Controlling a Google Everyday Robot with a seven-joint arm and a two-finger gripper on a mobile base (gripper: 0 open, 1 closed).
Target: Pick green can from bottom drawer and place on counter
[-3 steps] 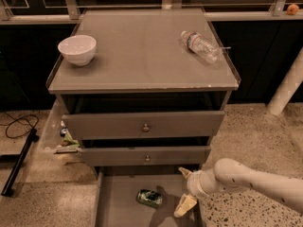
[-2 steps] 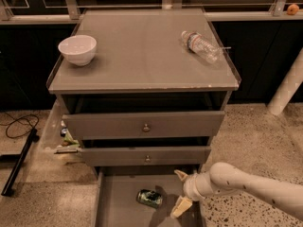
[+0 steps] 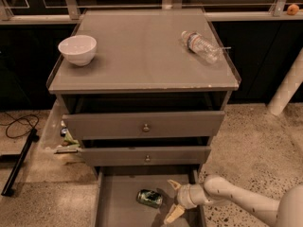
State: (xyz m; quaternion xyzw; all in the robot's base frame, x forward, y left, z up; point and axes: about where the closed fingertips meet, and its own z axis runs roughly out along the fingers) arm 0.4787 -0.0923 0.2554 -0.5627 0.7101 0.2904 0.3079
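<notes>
The green can lies on its side on the floor of the open bottom drawer, near the middle. My gripper is inside the drawer just right of the can, open, with one pale finger above and one below; it does not touch the can. My white arm comes in from the lower right. The counter is the grey top of the cabinet above.
A white bowl stands on the counter's left side. A clear plastic water bottle lies at its back right. Two drawers with round knobs sit above the bottom drawer. A cable and black stand lie on the floor at left.
My gripper has moved left inside the bottom drawer, closer to the green can. The can has not moved.
</notes>
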